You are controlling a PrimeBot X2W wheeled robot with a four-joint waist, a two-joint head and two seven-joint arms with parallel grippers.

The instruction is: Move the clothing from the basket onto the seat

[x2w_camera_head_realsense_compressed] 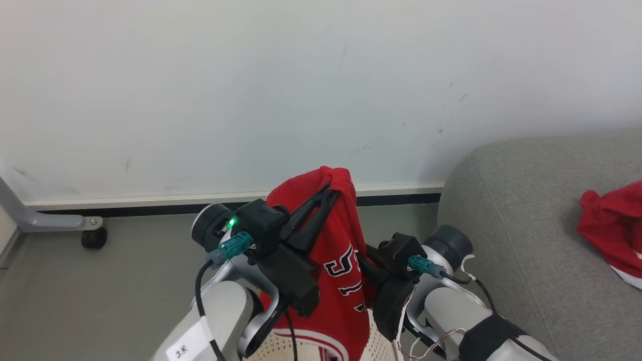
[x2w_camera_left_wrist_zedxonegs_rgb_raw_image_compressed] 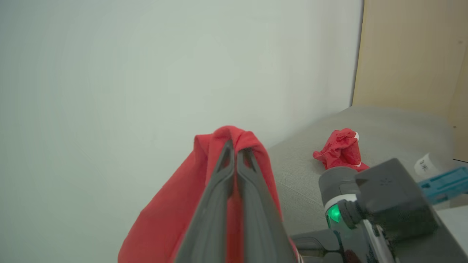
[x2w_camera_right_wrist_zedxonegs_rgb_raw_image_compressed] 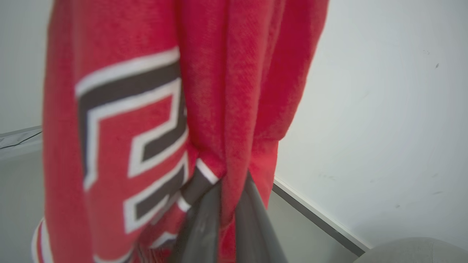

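Beside the seat (x2w_camera_head_realsense_compressed: 511, 210) | clothing count: 2 red garments | lettered jersey (x2w_camera_head_realsense_compressed: 341, 281) hangs aloft, crumpled garment (x2w_camera_head_realsense_compressed: 614, 235) lies on the seat | left gripper (x2w_camera_head_realsense_compressed: 328, 193) up high, clamped on the jersey's top fold | right gripper (x2w_camera_right_wrist_zedxonegs_rgb_raw_image_compressed: 232, 182) lower, pinching its side | castor leg (x2w_camera_head_realsense_compressed: 65, 223) far left by the wall (x2w_camera_head_realsense_compressed: 301, 90)

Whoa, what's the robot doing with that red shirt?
The robot is holding a red jersey up in the air with both arms. Its left end effector pinches the top of the cloth, and its right end effector is shut on a fold lower down. Another red garment already lies on the grey sofa.
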